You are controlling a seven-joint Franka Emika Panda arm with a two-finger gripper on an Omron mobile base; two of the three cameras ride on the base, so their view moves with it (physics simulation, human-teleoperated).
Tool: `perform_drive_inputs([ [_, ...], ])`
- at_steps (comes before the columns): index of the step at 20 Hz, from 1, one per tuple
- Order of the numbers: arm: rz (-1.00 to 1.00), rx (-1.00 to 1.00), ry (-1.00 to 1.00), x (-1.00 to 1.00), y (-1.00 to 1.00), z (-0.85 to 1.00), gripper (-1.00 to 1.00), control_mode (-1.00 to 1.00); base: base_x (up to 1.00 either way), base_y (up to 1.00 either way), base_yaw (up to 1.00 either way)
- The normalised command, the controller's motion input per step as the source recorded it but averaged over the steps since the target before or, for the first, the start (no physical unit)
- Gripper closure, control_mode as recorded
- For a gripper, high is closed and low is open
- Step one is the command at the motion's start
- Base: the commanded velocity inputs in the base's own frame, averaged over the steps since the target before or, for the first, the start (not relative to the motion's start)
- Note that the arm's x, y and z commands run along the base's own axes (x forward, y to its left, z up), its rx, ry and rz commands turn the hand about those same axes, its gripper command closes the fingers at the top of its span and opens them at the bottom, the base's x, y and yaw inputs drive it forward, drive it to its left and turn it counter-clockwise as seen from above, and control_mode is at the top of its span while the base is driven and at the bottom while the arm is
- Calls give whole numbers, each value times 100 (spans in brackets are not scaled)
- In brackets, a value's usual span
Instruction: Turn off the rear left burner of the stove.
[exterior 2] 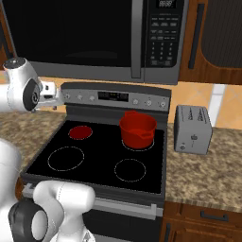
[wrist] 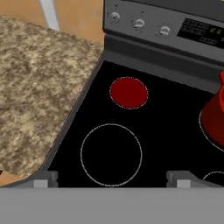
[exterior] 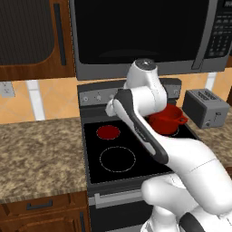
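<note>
The rear left burner (exterior: 108,132) (exterior 2: 80,132) (wrist: 128,92) glows as a solid red disc on the stove's black glass top (exterior: 93,156) (exterior 2: 101,156) (wrist: 170,131). On the grey back panel sit small knobs (wrist: 138,23) (exterior 2: 79,97) and a digital display (exterior 2: 113,96). My gripper (wrist: 112,180) hangs in the air above the front left part of the cooktop and faces the back panel. It is open, the two fingertips (wrist: 41,179) stand wide apart with nothing between them. It is well short of the knobs.
A red pot (exterior: 168,118) (exterior 2: 137,128) (wrist: 216,118) stands on the rear right zone. The front left ring (wrist: 111,154) is unlit. A black microwave (exterior 2: 94,33) hangs above the stove, a toaster (exterior 2: 191,128) stands on the right counter, and speckled counter (wrist: 39,83) lies to the left.
</note>
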Motion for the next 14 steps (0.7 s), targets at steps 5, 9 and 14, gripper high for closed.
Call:
perform_drive_inputs([
  [5,2,1,-42,0,21,-29,-100,-100,0,0,0],
  [9,0,4,-39,0,0,-28,-100,-100,0,0,0],
  [14,0,8,-43,0,0,-27,-100,-100,0,0,0],
])
